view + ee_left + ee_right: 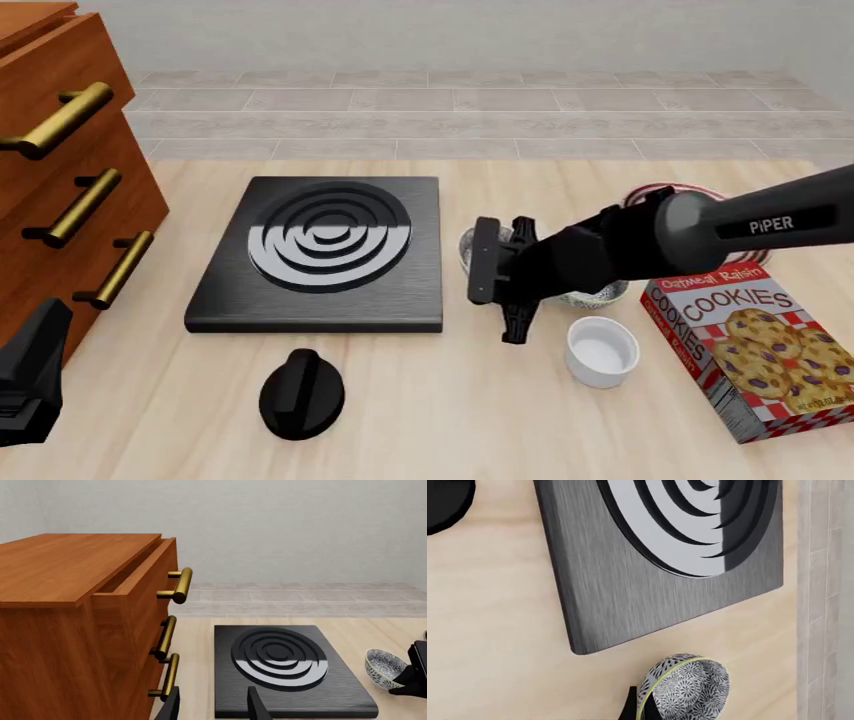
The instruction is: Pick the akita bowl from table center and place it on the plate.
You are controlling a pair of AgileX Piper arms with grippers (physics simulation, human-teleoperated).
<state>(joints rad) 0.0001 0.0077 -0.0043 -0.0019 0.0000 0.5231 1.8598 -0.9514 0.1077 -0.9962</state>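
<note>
The right tool point(493, 283) reaches in from the right edge of the tabletop point(441, 420) and sits just off the right side of the black stove plate point(324, 255), its fingers nearly shut with the akita bowl's rim between them — one finger lies against the bowl's rim, yet whether the two actually pinch it cannot be told. In the right wrist view the bowl point(688, 689) shows its speckled grey-white inside and dark patterned outside, tilted on its side with a finger point(630, 705) dark against its edge, close to the near corner of the stove plate point(647, 580). In the left wrist view the same bowl point(385, 667) appears tipped, touching the dark right tool point(415, 672). A second, look-alike bowl point(597, 294) peeks out from under the right arm, and behind the arm a sliver of the plate point(674, 191) with its red stripes shows toward the far right of the tabletop. A small white ramekin point(602, 350) stands near the cookie box point(754, 350) along the right edge. A black knob point(302, 394) lies toward the near edge, in front of the stove plate. The wooden drawer cabinet point(60, 180) with brass handles fills the left edge; the left tool point(213, 707) hangs near it, its fingers apart and holding nothing.
</note>
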